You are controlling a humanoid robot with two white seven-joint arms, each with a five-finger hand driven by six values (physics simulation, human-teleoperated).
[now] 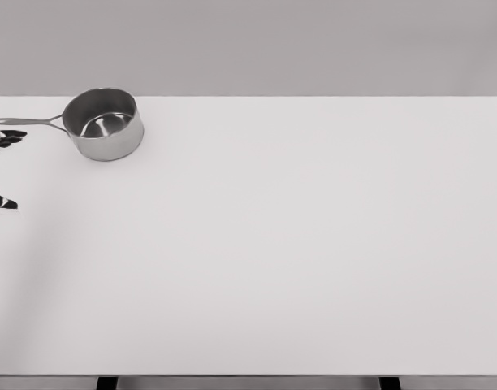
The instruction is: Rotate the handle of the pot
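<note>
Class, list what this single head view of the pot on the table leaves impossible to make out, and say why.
- Left hand: only dark fingertips show, the rest cut by the left edge; grip unreadable.
- Right hand: out of view.
- Pot far outer side: hidden by its own wall.
- Handle tip detail: too small.
- Table legs: cut by the bottom edge.

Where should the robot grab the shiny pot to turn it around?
Probably by the long thin handle, coming from the left. It sticks out sideways from the pot toward the table's left edge, so it's easy to wrap fingers around and gives good turning leverage. The left hand is already close by, just below the handle's tip. The round, smooth wall would be harder to hold.
</note>
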